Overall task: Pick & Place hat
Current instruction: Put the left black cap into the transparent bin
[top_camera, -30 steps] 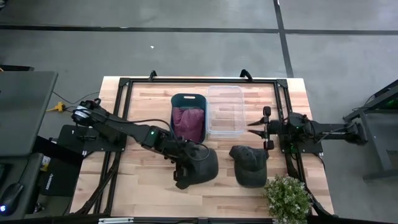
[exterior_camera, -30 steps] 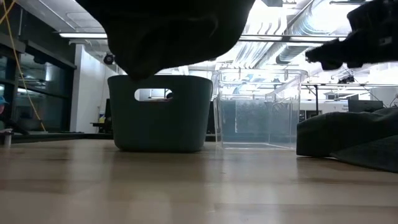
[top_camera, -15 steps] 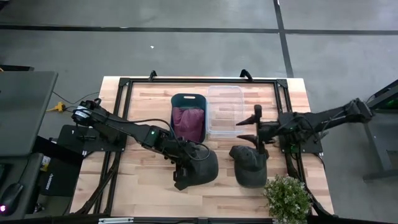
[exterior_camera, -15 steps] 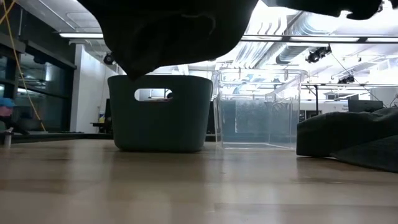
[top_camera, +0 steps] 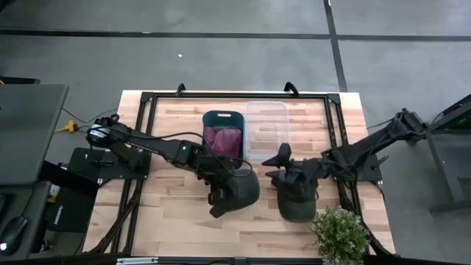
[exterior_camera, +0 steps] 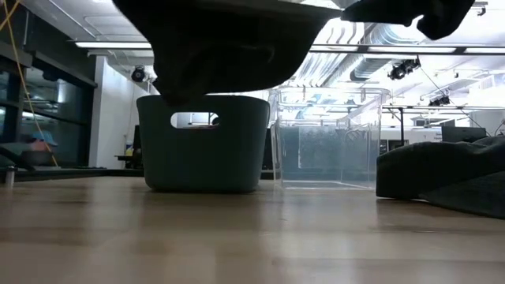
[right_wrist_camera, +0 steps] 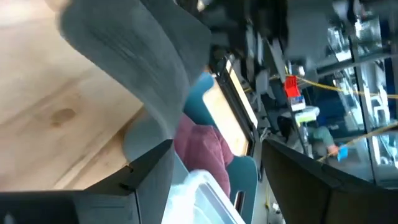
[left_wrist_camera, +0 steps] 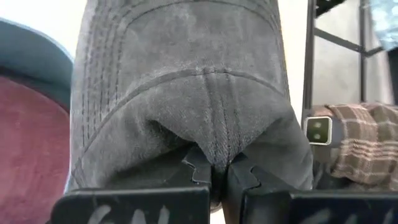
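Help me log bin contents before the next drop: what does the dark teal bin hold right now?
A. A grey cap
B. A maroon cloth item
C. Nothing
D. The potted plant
B: the high view looks straight down into the teal bin and shows a maroon cloth item filling it, while the clear bin beside it looks empty.

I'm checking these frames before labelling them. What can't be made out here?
- Low view: the left gripper is hidden by the dark hat it holds, whose top is cut off by the edge.
- High view: the hat on the table is partly covered by the open right gripper.
- Teal bin: maroon contents unidentifiable, too small.
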Controlling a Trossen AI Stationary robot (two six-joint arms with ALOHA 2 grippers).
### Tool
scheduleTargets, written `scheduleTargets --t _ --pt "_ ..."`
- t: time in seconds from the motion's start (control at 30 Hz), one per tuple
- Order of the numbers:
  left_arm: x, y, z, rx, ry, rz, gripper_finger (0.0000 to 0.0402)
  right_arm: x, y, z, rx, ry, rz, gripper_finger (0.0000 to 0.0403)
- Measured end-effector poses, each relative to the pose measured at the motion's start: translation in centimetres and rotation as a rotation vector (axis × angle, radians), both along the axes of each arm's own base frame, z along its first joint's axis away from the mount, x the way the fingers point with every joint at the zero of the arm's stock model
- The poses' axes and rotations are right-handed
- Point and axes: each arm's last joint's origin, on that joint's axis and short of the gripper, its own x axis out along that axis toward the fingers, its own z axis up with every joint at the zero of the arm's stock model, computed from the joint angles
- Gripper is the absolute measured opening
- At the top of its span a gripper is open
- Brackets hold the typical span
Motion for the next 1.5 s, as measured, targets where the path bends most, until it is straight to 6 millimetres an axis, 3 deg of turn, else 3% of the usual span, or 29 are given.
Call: scheduleTargets --t 0.2,0.37,0.63,0.93,1.17,1.5 --pt "-0.2 0.6 1.7 0.017 0.016 -0.010 0.0000 -0.3 1.9 -0.5 -0.068 0.019 0.039 0.0239" --pt "-0.3 0.5 4.3 0.025 -0.025 -0.058 0.0000 -1.0 2.9 -0.6 -0.144 0.028 0.037 0.0239" --pt "-0.6 0.3 6.4 -0.033 -0.063 -0.159 0.0000 -1.3 3.8 0.0 -0.262 -0.025 0.062 0.0238" --pt "-0.6 0.1 6.7 -0.039 -0.096 -0.235 0.0000 -1.0 4.1 0.8 -0.305 -0.100 0.131 0.0238" --pt "-0.1 1.4 6.9 -0.053 -0.114 -0.208 0.0000 -0.7 4.7 1.7 -0.270 -0.195 0.235 0.0238" --pt "0.0 1.6 7.0 -0.084 -0.125 -0.212 0.0000 2.0 4.5 0.0 -0.338 -0.204 0.225 0.0238"
